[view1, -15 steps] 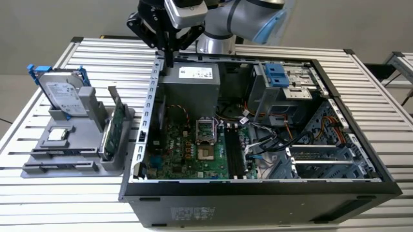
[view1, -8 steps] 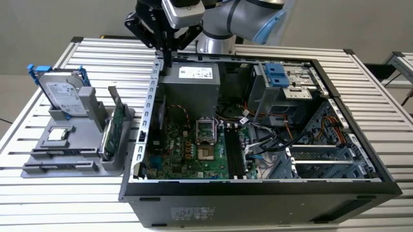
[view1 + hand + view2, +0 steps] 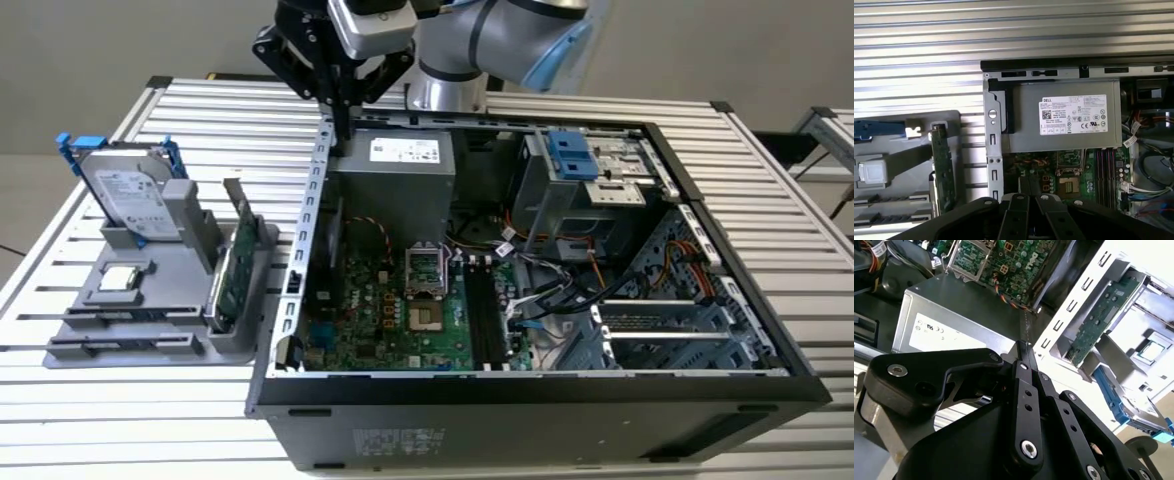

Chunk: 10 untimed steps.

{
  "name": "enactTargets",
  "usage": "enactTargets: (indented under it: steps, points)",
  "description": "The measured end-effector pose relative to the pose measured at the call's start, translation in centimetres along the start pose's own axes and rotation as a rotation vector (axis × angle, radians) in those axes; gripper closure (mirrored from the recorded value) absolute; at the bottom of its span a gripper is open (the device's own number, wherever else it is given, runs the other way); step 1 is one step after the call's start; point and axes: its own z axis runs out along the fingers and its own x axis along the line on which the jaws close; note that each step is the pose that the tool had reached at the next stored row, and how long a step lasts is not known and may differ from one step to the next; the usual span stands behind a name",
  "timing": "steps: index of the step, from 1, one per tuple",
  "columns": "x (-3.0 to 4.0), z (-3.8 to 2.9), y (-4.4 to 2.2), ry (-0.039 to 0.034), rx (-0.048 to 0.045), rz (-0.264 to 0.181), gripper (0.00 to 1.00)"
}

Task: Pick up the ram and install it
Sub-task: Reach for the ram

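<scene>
**Item 1: gripper** (image 3: 343, 136). The fingers (image 3: 1021, 415) are drawn together to a narrow point, and I see nothing between them. It hangs in the upper left-centre of the exterior view, over the rear corner of the case wall (image 3: 318, 190) and just beside the power supply (image 3: 400, 185).

**Item 2: ram** (image 3: 94, 318). I take it to be the thin dark strip standing edge-on in the grey holder (image 3: 134, 358), at the lower left of the exterior view. It is too thin for me to confirm its colour. It sits well apart from the gripper and has not yet been picked up.

**Item 3: holder neighbours.** The green card (image 3: 234, 270) stands upright on the holder's right side. The hard drive (image 3: 131, 195) stands upright at the holder's upper end. In the frame, both lie between the gripper and the ram.

**Item 4: destination.** The black slots (image 3: 483, 320) are on the motherboard (image 3: 387, 320), at the centre of the exterior view. Cables (image 3: 561, 290) run close on their right.

**Item 5: hazards, in my judgement.**
- **Clipping on the way over:** a low path from the case corner to the holder could catch the case wall, the card or the drive.
- **Poor grip:** the stick offers only a slim edge. Fingers coming down off-line could tilt it in its slot or grip it crooked.
- **Failed seating:** a crooked stick would not seat in the slots, and pressing it down could strain the board.
- **Snagging:** the nearby cables could catch a finger.
</scene>
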Motion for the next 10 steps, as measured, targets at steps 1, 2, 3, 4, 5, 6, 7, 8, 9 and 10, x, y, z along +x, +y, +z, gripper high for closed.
enactTargets:
  steps: [1, 2, 3, 4, 5, 6, 7, 8, 9, 10]
  points:
    - [0.05, 0.00, 0.00, 0.0000, 0.0000, 0.000, 1.00]
    - [0.09, 0.00, 0.00, 0.0000, 0.0000, 0.000, 1.00]
    - [0.13, 0.00, -0.01, 0.0000, 0.0000, 0.000, 1.00]
    - [0.17, 0.00, -0.01, 0.0000, 0.0000, 0.000, 1.00]
    - [0.21, 0.00, -0.01, 0.0000, 0.0000, 0.000, 1.00]
    - [0.26, -0.01, -0.02, 0.0000, 0.0000, 0.000, 1.00]
    - [0.31, -0.01, -0.02, 0.0000, 0.0001, 0.000, 1.00]
    - [0.35, -0.01, -0.02, 0.0000, 0.0000, 0.000, 1.00]
    - [0.40, -0.01, -0.03, 0.0000, 0.0000, 0.000, 1.00]
    - [0.45, -0.01, -0.03, 0.0000, 0.0000, 0.000, 1.00]
